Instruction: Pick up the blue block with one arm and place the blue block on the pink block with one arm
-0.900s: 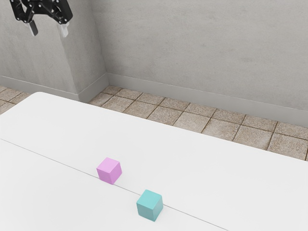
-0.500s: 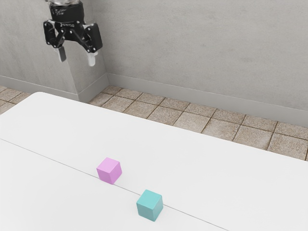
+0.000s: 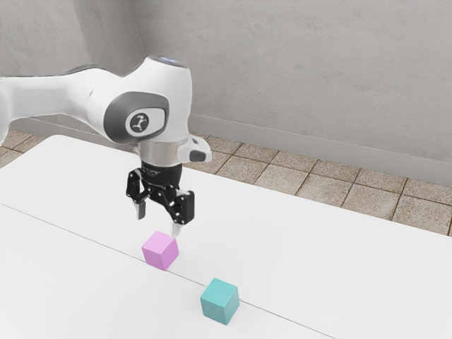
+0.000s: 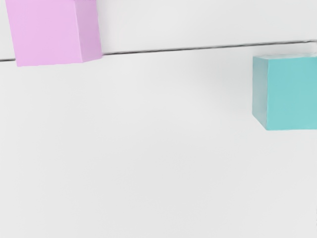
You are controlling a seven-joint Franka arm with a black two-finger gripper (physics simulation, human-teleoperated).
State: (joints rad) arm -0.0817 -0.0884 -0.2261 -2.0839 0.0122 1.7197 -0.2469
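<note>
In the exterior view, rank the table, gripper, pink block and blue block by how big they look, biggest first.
1. table
2. gripper
3. pink block and blue block: they look alike, and the blue one sits nearer the camera, so I won't rank them.

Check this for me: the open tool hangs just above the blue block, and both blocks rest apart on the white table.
Not quite: in the exterior view the open tool hangs just above the pink block, not the blue block. Both blocks do rest apart on the white table.
</note>
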